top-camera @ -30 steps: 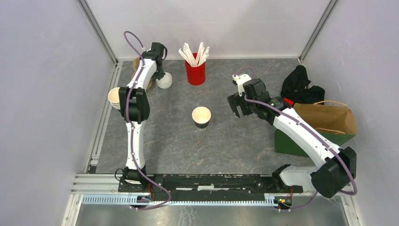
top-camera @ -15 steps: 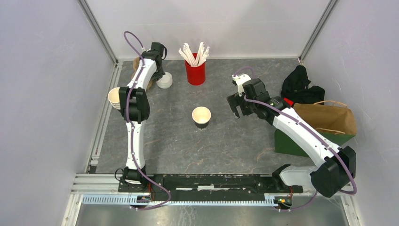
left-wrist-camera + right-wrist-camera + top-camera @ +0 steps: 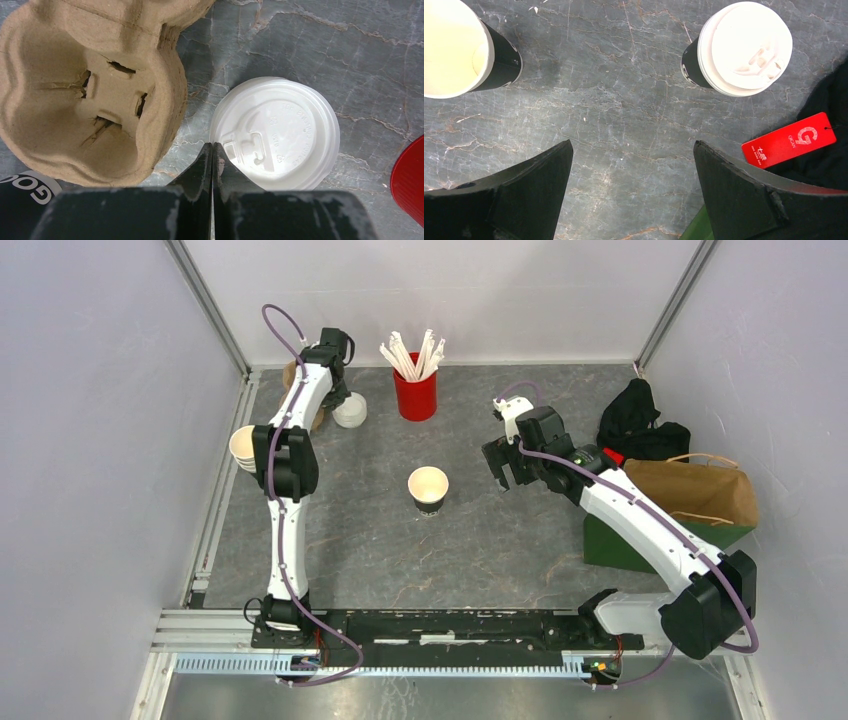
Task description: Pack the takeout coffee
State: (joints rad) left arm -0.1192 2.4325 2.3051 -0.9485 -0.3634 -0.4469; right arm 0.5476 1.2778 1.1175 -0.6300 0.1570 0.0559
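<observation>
**Coffee.** Lidded cup (image 3: 739,47) stands upright on the table, right of centre and just beyond the right gripper (image 3: 631,150), untouched. The right fingers are spread wide with nothing between them. Open cup (image 3: 428,488) stands mid-table and has no lid yet.

**Change.** The left gripper (image 3: 212,148) has closed within the last second. Neither arm has shifted in the top view. Its fingers are now pressed together at the near-left rim of the lid (image 3: 275,135), far left, just beside the tray (image 3: 85,95). I cannot tell whether the rim is nipped between them or only touched.

**Reading.** This looks like the lid pickup for the open cup. If the rim is caught, the lid can be lifted and carried to mid-table. If not, it needs a re-grasp.

**Count.**
- Lidded cup: 1
- Open cup: 1
- Spare cups (image 3: 243,448): 1 stack
- Lid: 1 pile, number in it not readable
- Tray: 1
- Red holder (image 3: 415,398): 1
- Bag (image 3: 700,492): 1
</observation>
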